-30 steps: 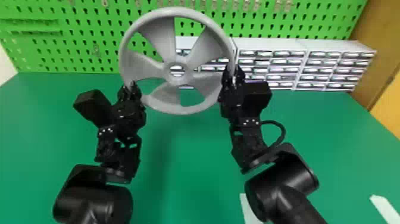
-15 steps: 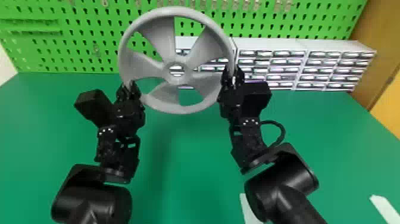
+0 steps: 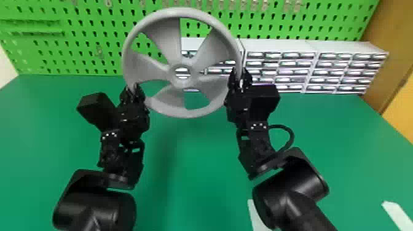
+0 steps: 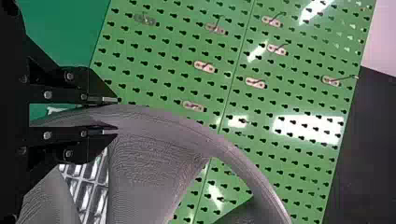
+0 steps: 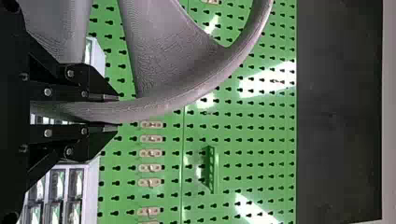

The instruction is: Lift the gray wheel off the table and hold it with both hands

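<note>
The gray wheel is held above the desk, its rim pinched by the left pincer between 8 and 9 o'clock and by the right pincer near 3 o'clock. Behind, drawer units are seen toward 3 o'clock.

Surface finishes of a matt gray wheel and its glossier surroundings.
The wheel looks like plastic, its blades and rim finely ridged rather than smooth. The green pegboard is smooth and glossy, with hard white reflections; its hook plates look metallic. The table is smooth, with a soft sheen. Drawer fronts appear to be clear, shiny plastic. Arm housings are glossy black; bright metal screw heads dot the matt black fingers.
</note>
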### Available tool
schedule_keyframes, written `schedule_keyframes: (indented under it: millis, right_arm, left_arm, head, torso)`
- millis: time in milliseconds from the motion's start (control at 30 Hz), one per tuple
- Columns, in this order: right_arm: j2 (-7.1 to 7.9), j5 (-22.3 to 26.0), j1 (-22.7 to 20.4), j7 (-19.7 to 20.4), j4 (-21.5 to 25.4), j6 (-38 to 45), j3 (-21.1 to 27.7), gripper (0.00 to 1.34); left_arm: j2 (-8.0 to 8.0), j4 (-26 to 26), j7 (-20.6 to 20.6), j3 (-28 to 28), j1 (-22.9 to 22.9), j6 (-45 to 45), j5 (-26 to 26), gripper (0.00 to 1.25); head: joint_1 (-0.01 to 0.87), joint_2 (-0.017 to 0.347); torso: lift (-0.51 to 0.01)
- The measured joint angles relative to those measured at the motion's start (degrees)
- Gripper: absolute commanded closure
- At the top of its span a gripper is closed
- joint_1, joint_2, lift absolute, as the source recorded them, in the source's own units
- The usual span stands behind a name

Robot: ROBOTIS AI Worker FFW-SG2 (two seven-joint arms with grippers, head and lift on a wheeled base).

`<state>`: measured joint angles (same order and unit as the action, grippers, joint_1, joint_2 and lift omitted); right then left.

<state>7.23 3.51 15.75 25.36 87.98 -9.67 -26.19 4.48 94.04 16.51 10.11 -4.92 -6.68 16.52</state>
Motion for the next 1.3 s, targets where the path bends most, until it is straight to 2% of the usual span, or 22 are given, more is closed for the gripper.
schedule_keyframes:
  millis: [1300]
  right_arm:
    - [0.12, 0.15, -0.87, 0.0, -0.07, 1.38, 0.25, 1.17]
  left_arm:
    - [0.0, 0.0, 0.0, -0.17, 0.58, 0.01, 0.24, 1.05]
  head:
    - [0.711, 0.015]
  torso:
    - [-0.098]
